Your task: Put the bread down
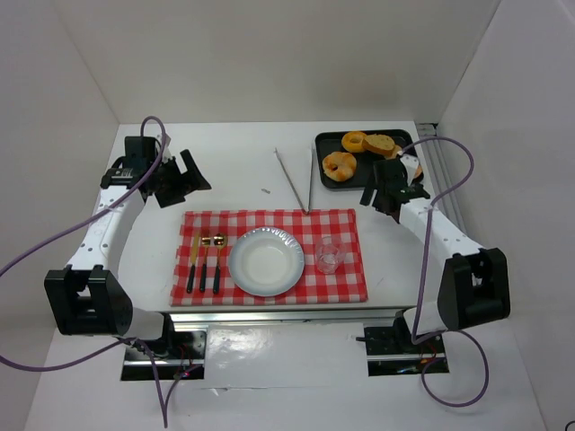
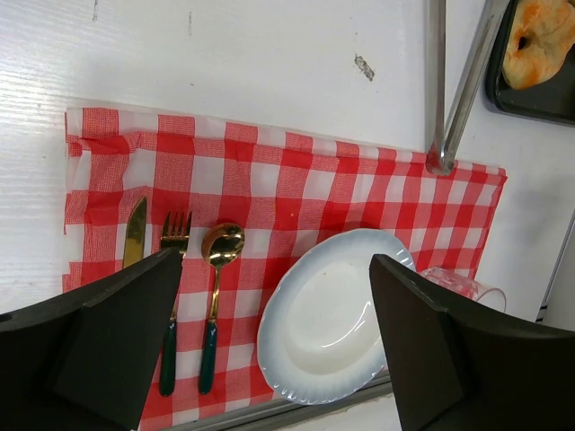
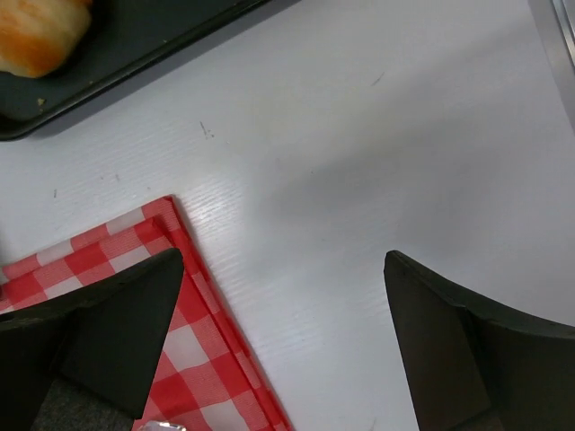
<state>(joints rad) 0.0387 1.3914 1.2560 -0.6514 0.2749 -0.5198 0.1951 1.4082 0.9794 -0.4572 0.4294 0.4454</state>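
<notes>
Several golden bread pieces lie on a black tray at the back right; one also shows in the left wrist view and one in the right wrist view. A white plate sits on the red checked cloth. Metal tongs lie between tray and cloth. My left gripper is open and empty, above the table left of the cloth's far corner. My right gripper is open and empty, just in front of the tray.
A knife, fork and spoon lie on the cloth left of the plate. A clear glass stands right of the plate. White walls close in the table on three sides.
</notes>
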